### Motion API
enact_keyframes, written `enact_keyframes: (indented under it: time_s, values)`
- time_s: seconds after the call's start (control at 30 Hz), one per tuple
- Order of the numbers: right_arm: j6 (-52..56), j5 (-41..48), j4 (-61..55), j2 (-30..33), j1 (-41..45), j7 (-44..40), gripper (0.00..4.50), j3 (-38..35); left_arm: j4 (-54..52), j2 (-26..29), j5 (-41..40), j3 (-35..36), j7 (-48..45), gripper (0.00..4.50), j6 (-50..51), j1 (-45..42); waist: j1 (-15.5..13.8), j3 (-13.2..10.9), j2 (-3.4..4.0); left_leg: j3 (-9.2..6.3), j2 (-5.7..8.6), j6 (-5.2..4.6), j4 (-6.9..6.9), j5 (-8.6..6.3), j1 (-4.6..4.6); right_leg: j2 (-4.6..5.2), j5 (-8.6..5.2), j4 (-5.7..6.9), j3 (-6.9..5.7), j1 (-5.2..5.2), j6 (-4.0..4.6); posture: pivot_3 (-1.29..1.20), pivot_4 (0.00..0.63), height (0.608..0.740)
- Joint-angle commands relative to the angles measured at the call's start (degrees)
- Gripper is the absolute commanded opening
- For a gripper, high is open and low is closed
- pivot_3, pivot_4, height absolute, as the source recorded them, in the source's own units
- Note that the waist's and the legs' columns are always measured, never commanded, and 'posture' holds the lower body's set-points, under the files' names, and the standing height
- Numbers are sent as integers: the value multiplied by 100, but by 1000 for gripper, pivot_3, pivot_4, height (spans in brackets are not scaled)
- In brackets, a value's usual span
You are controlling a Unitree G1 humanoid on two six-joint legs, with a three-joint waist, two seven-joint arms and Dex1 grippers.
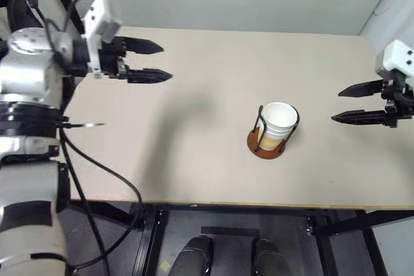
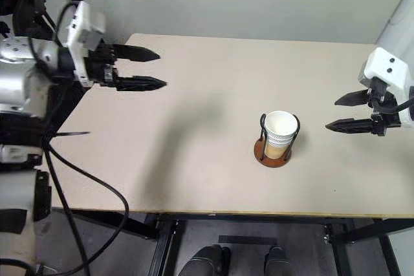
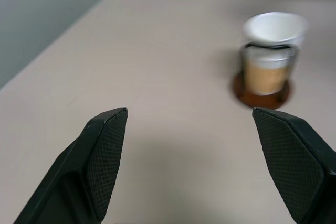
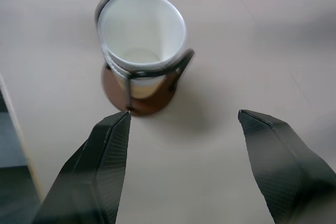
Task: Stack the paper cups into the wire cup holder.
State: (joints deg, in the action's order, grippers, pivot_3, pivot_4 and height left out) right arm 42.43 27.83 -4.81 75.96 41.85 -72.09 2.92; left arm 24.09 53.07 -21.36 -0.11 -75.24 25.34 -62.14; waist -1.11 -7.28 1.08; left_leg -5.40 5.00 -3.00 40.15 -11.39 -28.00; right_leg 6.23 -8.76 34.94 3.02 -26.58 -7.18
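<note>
The paper cups (image 1: 279, 121) stand nested one inside another in the wire cup holder (image 1: 266, 143), whose reddish-brown base rests on the table right of centre. The stack's white rims rise above the black wire loops; the tan wall shows lower down (image 3: 265, 74). My left gripper (image 1: 158, 61) hovers open and empty over the table's far left part, well away from the holder. My right gripper (image 1: 339, 106) is open and empty to the right of the holder, its fingers pointing toward it. The right wrist view looks down into the top cup (image 4: 142, 27).
The beige table (image 1: 194, 159) has its front edge close to me and its left edge under my left arm. A pale wall runs behind the table. Black frame legs show below the front edge.
</note>
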Motion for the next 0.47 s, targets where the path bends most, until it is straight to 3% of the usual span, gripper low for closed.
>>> enact_keyframes:
  time_s: [0.03, 0.27, 0.37, 0.47]
  values:
    - [-185, -155, 75, -152, 264, -66, 3391, -84, -644, 140, -181, 613, 613, 4075, 416, 173, -5, 0, 0, 0, 1, 0, 0, 0, 3, 0, 2, 2, -2, 2, 2, 0, 150, 740]
    - [-144, -344, 80, -574, 753, -277, 3391, 172, -718, 389, -162, 1313, 1401, 4075, 633, 702, 79, 0, -1, -2, -5, 34, -32, 33, 42, -3, 45, 7, 2, 7, 59, 0, 150, 740]
    - [-82, -358, 77, -684, 873, -320, 3391, 167, -1150, 448, -320, 1574, 1520, 4075, 843, 1266, 118, -1, -3, 0, 3, 3, -129, 46, 119, -4, 53, -12, 12, 46, 77, 0, 150, 740]
    - [-12, -324, 34, -727, 871, -318, 3391, 73, -1200, 473, -358, 1728, 1711, 4075, 931, 1442, 112, -1, -3, -24, -9, 44, -158, 72, 128, -4, 63, 3, 13, 42, 95, 0, 150, 740]
